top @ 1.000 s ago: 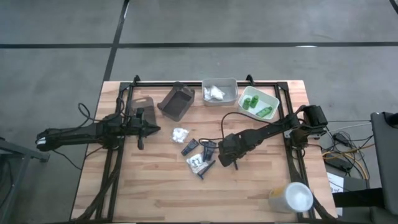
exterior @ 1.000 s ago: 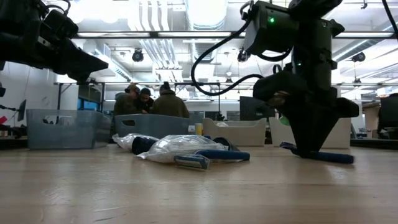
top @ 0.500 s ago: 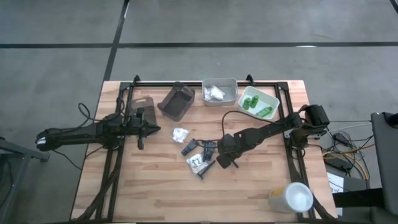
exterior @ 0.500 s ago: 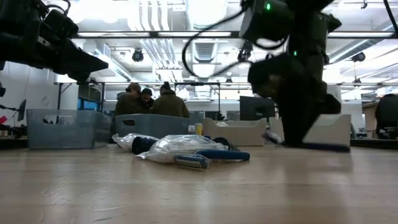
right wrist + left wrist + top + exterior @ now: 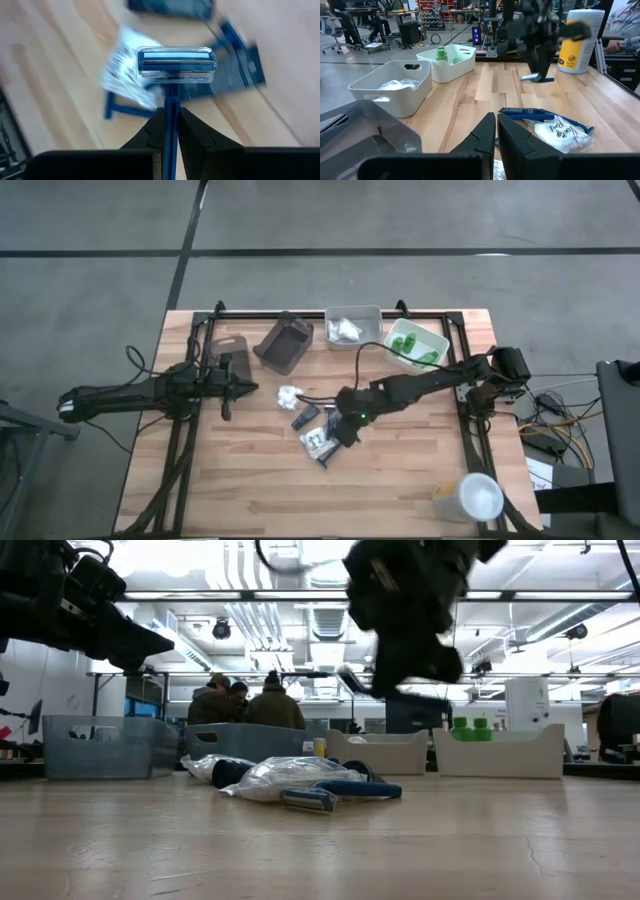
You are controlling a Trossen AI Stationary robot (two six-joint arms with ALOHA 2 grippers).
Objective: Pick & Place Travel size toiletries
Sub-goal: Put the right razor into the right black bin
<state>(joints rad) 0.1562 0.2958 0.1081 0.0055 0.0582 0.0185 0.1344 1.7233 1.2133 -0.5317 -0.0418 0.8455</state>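
Note:
My right gripper (image 5: 343,430) hovers above the pile of toiletries in the table's middle, shut on a blue razor (image 5: 175,64) with a clear cap over its head. Under it, on the wood, lie white crinkly packets (image 5: 318,440), another blue razor (image 5: 330,452) and dark flat pieces (image 5: 305,417). One more white packet (image 5: 289,394) lies apart, toward the left. Green bottles (image 5: 410,345) sit in the white tray, white packets (image 5: 345,330) in the grey one. My left gripper (image 5: 240,387) waits shut over the table's left part, touching nothing. My right gripper pinches the razor's blue handle (image 5: 171,107) between its two fingers, which lie along it. The capped head (image 5: 175,64) sticks out past the fingertips. The razor (image 5: 537,77) is lifted clear of the table, above the pile.
A dark brown tray (image 5: 283,343), a grey tray (image 5: 372,315) and a white tray (image 5: 438,340) stand in a row along the far edge. A big white tub (image 5: 470,497) stands at the near right corner. Bare wood lies near and left of the pile. People sit in the room beyond (image 5: 245,705).
My right gripper has shut on the razor, risen from the table and swung toward the table's left, ending over the pile. The razor, which lay on the wood under the fingers a second ago, is now lifted clear.

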